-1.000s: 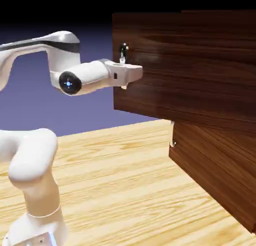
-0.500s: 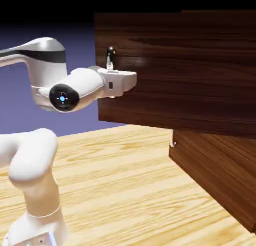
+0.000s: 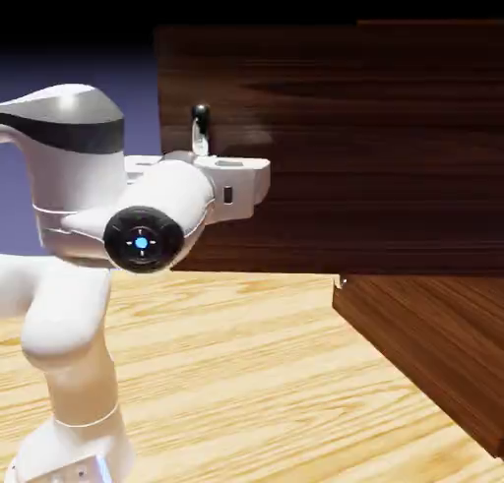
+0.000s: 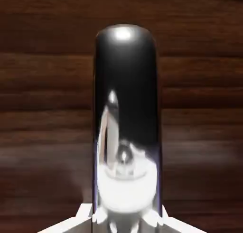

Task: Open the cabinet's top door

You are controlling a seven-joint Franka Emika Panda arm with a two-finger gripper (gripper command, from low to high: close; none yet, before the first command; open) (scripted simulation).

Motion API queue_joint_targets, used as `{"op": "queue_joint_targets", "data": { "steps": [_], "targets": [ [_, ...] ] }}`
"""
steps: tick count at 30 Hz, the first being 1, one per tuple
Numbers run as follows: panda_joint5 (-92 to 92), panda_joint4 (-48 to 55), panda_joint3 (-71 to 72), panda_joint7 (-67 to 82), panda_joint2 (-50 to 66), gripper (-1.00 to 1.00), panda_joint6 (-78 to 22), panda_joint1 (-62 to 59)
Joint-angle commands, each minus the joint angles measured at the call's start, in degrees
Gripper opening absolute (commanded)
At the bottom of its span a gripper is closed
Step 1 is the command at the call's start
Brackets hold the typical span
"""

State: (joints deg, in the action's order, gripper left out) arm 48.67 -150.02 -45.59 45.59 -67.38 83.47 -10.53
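Top door (image 3: 345, 147) handle (image 4: 126, 113) – clamped between the pincer (image 3: 212, 166)

No text, label, brand, number or sign can be read in either view. Only wood grain is carried by the top door (image 3: 374, 147), bare polished metal is shown by its silver handle (image 4: 126, 118), and the arm's white casing (image 3: 172, 201) is left unmarked.

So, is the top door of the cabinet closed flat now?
No, the top door has swung outward, well past the lower panel.
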Motion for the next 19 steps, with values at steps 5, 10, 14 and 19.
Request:
{"op": "queue_joint_targets", "data": {
  "steps": [5,10,14,19],
  "targets": [
    [-6.01,10.33,-9.77,0.78,4.70,-1.00,-8.41,8.85],
    [-10.13,20.72,-18.14,0.62,7.35,-1.00,-15.79,18.71],
    [-12.57,29.02,-24.02,-0.22,8.05,-1.00,-21.13,26.91],
    [-14.84,39.41,-30.19,-2.16,7.46,-1.00,-27.32,37.06]
  ]
}}
